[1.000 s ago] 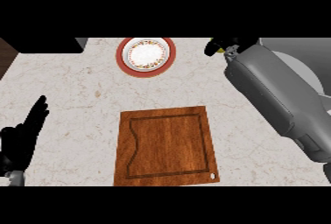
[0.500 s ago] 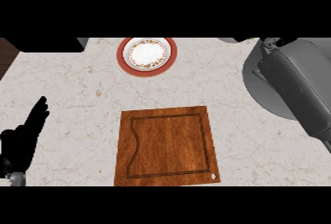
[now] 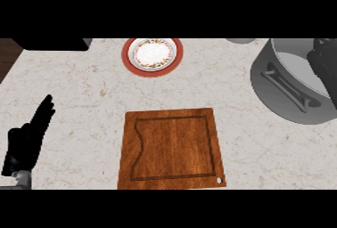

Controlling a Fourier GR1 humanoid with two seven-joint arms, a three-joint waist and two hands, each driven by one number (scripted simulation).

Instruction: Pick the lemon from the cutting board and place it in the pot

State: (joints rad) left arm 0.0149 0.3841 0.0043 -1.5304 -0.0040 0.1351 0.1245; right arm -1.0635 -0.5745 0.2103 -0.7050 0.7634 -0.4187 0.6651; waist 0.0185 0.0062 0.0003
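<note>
1. The right hand (image 3: 324, 60) has moved off to the far right, over the pot (image 3: 289, 95); its fingers can't be made out.
2. The left hand (image 3: 26, 140) rests spread, near left.
3. The cutting board (image 3: 172, 149) shows no lemon.

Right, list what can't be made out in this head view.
- Lemon: not visible; the brown wooden cutting board shows bare, and the grey metal pot is cut by the right edge.
- Right hand: dark shape over the pot, mostly cropped; its fingers unreadable.
- Left hand: resting open, wrist cropped by the lower-left edge.
</note>
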